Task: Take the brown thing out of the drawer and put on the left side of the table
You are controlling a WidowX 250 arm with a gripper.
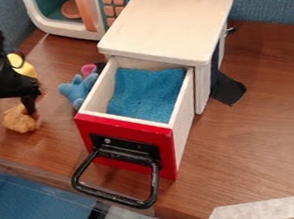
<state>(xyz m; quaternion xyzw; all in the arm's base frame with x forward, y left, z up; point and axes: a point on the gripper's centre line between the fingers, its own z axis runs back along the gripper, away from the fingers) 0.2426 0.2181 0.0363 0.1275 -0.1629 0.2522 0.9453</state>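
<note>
- Nearest the camera, low in the frame, the drawer (174, 151)'s black handle (119, 176) juts out, stiff and not mine to pinch now.
- At left, my gripper (10, 109) hangs with its fingers apart, clamped on nothing.
- Beneath me, left of the drawer, the brown thing (20, 120) sits on the table (261, 138), close by my fingertip on its right; it looks placed.
- I judge it light, soft and lumpy: it should give, hardly slip. If I must retake it, I'd close gently low around its thick middle, sparing the edges.
- Right of it, the blue toy (78, 89) could catch a wide finger.
</note>
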